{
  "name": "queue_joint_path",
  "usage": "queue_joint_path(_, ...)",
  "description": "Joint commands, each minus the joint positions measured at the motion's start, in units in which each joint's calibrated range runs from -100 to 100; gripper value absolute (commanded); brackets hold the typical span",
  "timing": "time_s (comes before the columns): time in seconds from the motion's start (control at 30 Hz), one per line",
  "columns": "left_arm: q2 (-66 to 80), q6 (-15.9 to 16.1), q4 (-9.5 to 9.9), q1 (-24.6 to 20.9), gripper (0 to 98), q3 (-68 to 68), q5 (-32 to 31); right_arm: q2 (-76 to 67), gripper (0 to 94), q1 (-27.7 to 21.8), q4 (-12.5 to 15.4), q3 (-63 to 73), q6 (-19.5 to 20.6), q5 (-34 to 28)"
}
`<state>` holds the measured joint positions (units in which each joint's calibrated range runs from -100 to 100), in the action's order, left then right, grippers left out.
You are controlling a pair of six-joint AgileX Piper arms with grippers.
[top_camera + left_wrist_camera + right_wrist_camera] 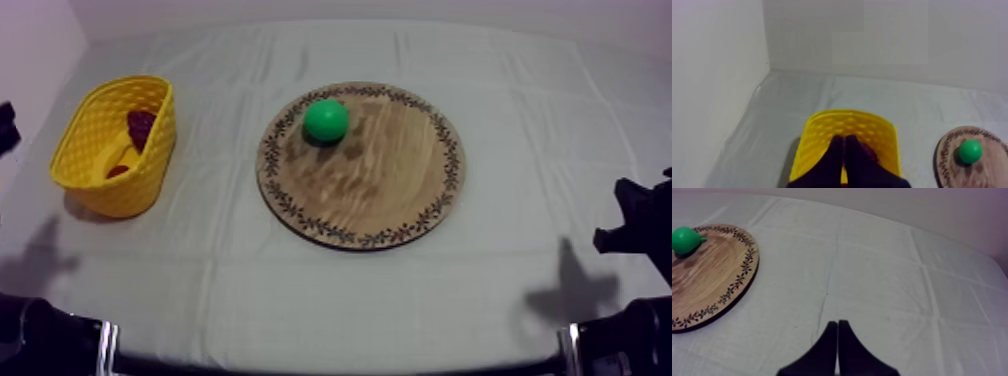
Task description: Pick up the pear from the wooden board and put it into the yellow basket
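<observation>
A green pear (326,120) rests on the far left part of the round wooden board (370,190) in the middle of the table. At the left stands the yellow basket (75,140). My left gripper (844,142) hovers over the basket (847,117), its fingers pressed together on nothing; the pear (970,151) and the board (992,170) lie off to its side. My right gripper (837,323) is shut and empty above bare cloth, well away from the board (707,283) and the pear (684,239).
Inside the basket lie dark grapes (140,125) and a small red fruit (117,171). Black parts of my arms show at the left edge (7,125) and the right edge (635,225). A wall stands just behind the basket.
</observation>
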<state>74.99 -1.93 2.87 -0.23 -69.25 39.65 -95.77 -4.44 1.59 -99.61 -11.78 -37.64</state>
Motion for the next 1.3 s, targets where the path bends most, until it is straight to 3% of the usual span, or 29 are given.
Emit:
queue_joint_path(0.0, -7.7, -0.3, 0.60, 1.5, 0.0, 10.9, 1.4, 0.0, 0.5, 0.0, 0.0, -0.1, 0.0, 0.0)
queue_joint_path(0.47, -25.0, -7.1, 7.14, 13.7, 0.0, 31.9, 12.1, 0.0, 0.5, 0.0, 0.0, -0.1, 0.0, 0.0)
queue_joint_path(0.8, -36.8, -10.4, 8.02, 20.9, 0.0, 45.7, 19.8, 0.0, 0.5, 0.0, 0.0, -0.1, 0.0, 0.0)
queue_joint_path(1.27, -56.1, -15.2, 10.27, 25.6, 0.0, 61.4, 21.6, 0.0, 0.5, 0.0, 0.0, -0.1, 0.0, 0.0)
